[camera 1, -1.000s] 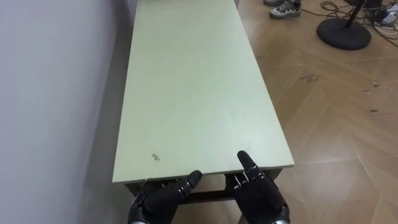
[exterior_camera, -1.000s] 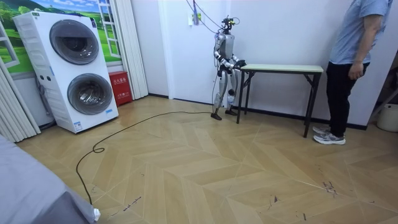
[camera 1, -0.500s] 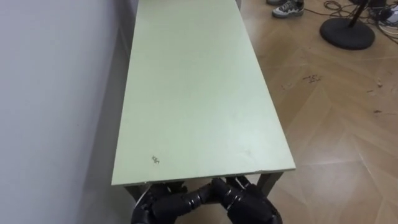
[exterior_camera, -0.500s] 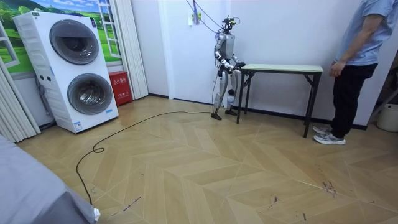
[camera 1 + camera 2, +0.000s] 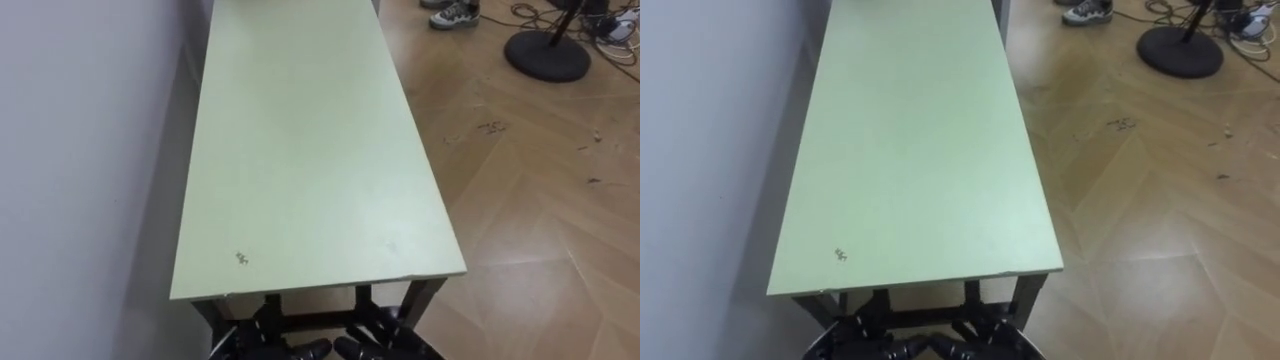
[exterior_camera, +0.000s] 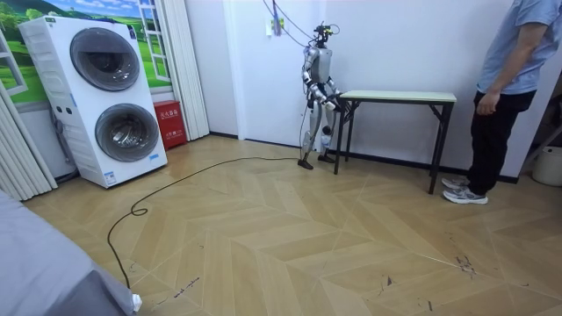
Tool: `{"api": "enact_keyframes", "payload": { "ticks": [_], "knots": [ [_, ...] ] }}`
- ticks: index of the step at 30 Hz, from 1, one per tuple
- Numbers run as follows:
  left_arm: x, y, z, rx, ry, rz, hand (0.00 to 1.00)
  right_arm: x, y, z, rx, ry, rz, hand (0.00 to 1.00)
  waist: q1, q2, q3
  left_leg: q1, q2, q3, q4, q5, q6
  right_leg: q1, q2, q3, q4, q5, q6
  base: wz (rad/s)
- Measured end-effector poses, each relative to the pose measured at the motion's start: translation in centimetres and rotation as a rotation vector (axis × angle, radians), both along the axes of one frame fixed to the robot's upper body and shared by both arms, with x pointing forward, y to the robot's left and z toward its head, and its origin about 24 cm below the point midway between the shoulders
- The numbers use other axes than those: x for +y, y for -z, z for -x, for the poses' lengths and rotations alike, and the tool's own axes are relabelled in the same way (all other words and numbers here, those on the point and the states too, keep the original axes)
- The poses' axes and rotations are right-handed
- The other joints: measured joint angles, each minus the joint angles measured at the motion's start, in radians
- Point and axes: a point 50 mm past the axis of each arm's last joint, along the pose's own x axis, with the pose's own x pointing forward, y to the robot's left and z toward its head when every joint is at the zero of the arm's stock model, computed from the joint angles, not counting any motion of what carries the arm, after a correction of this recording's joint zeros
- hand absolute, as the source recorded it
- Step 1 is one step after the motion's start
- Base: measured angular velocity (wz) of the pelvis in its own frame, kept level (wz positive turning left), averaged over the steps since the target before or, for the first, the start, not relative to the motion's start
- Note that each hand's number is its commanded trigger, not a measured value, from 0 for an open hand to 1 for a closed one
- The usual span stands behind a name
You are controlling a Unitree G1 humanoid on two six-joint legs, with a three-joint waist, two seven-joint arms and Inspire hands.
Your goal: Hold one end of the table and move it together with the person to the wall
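Running lengthwise away from the robot, the table (image 5: 310,150) is set with one long side close along the white wall (image 5: 80,150) on the robot's left. Its other long side is left free to the parquet floor (image 5: 540,200). Its pale green top is carried level on dark legs, and a small dark mark (image 5: 241,257) is seen near the close end.

To the right of the table's far part, a round black stand base (image 5: 545,52), a tangle of cables (image 5: 600,20) and a shoe (image 5: 455,14) are seen on the floor.

Both hands are held low under the near short edge, the left hand (image 5: 250,345) and the right hand (image 5: 395,345) close together by the frame. Their fingers are spread open.

In the room view, the robot is shown upright at the table's end on the room view's left, and a person (image 6: 505,88) stands at the opposite end with a hand lowered just beside the top. A stacked washer and dryer (image 6: 110,101) and a red box (image 6: 169,123) are placed well apart from the table, across the room.
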Motion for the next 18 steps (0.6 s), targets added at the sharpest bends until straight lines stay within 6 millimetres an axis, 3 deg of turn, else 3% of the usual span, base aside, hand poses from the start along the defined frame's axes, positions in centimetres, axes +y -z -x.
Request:
{"api": "enact_keyframes", "payload": {
  "ticks": [5, 9, 11, 14, 18],
  "knots": [
    [0.9, 1.3, 1.1, 0.060, 0.065, -0.106, 0.00, -0.9, 1.1, 0.9, 0.062, -0.052, 0.095, 0.00, 0.000, -0.011, -0.0021, 0.009, 0.000, -0.002, -0.008, 0.005, -0.003, 0.006, 0.001, -0.004, -0.001, 0.001, -0.001, 0.01],
    [1.5, 1.9, 1.1, 0.080, 0.059, -0.134, 0.00, -1.5, 2.3, 2.3, 0.141, -0.080, 0.162, 0.00, 0.004, -0.022, 0.0035, 0.024, 0.001, -0.002, -0.011, 0.002, -0.008, 0.020, 0.001, -0.003, -0.002, 0.001, -0.002, -0.01],
    [1.7, 2.2, 1.2, 0.093, 0.050, -0.147, 0.00, -1.8, 2.5, 2.1, 0.154, -0.074, 0.191, 0.00, 0.005, -0.024, 0.0065, 0.024, 0.000, -0.006, -0.012, 0.002, -0.009, 0.015, 0.003, 0.001, -0.002, 0.003, -0.005, -0.14],
    [2.2, 2.7, 1.4, 0.108, 0.019, -0.178, 0.00, -2.4, 3.1, 2.4, 0.189, -0.060, 0.243, 0.00, 0.005, -0.025, 0.0050, 0.031, 0.000, -0.011, -0.018, 0.004, -0.010, 0.014, 0.005, 0.010, -0.005, 0.004, -0.007, -0.16],
    [2.9, 3.4, 2.1, 0.145, -0.071, -0.219, 0.00, -3.2, 3.7, 3.1, 0.239, 0.009, 0.294, 0.00, 0.005, -0.025, -0.0084, 0.041, 0.001, -0.009, -0.028, 0.010, -0.009, 0.025, 0.009, 0.012, -0.023, 0.007, -0.011, -0.02]
  ]
}}
